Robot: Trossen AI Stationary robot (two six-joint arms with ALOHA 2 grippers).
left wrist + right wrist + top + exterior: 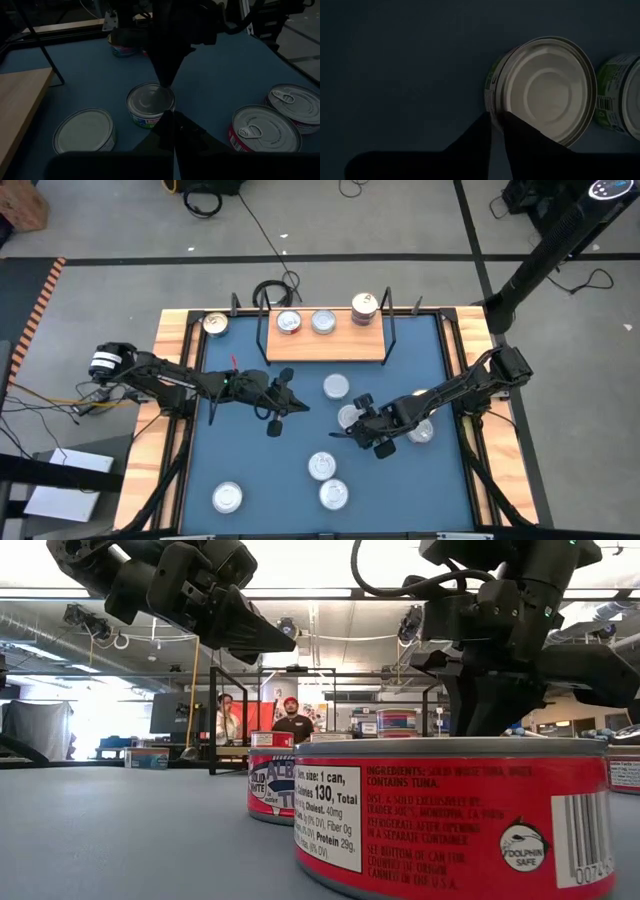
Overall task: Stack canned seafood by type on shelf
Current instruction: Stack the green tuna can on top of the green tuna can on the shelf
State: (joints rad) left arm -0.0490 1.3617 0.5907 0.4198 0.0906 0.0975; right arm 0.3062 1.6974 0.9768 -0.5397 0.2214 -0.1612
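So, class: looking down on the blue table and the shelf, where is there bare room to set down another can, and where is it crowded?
Free: the shelf's front strip, and the table's left side, around one lone can. Crowded: mid-table by the right tool and the shelf's back row.

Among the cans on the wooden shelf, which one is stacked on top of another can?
The can at the shelf's right end: it sits on a second can, making a taller stack. The two silver-lidded cans left of it each stand singly on the board.

- Red tin (455, 815), low view's lower right: cut off by the bottom edge.
- Green-labelled tin (620, 95), right wrist view's right edge: cut off.
- People (258, 722) behind the table: too small to tell apart.
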